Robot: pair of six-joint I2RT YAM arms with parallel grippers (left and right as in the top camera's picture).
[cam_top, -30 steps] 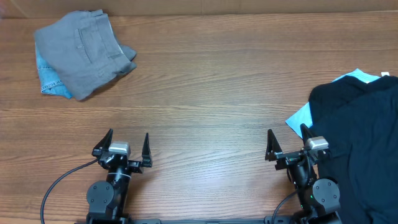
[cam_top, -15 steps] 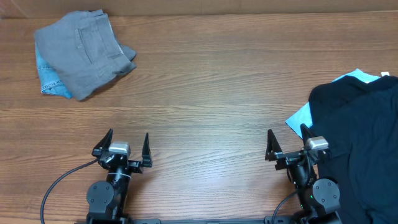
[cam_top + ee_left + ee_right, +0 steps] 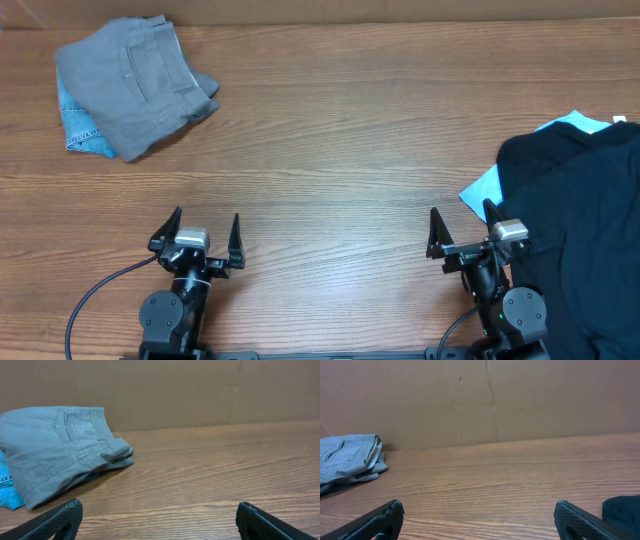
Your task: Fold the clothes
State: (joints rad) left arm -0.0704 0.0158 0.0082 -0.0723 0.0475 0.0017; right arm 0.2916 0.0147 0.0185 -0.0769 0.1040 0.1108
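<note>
Overhead and wrist views at the start of a fold. My left gripper and right gripper both hover well above the near edge of the table, jaws spread wide and holding nothing. The work to be done lies at my right: a dark garment heaped loosely at the table's right side, just beside my right fingers and over a light blue garment whose corner shows under it. At the far left corner, grey trousers sit already folded on a blue piece, well apart from both arms, and I judge that stack finished. A cardboard wall closes the far side. The step in hand, as I read it, is to fetch the dark garment to the bare middle of the table. To do it well I should pinch one edge of the top layer only, so the light blue garment is not dragged along, then take a second edge with the left arm, draw the cloth taut between us, and lay it flat before any fold. Its hems and shoulders are hard to pick out in the dark folds.
</note>
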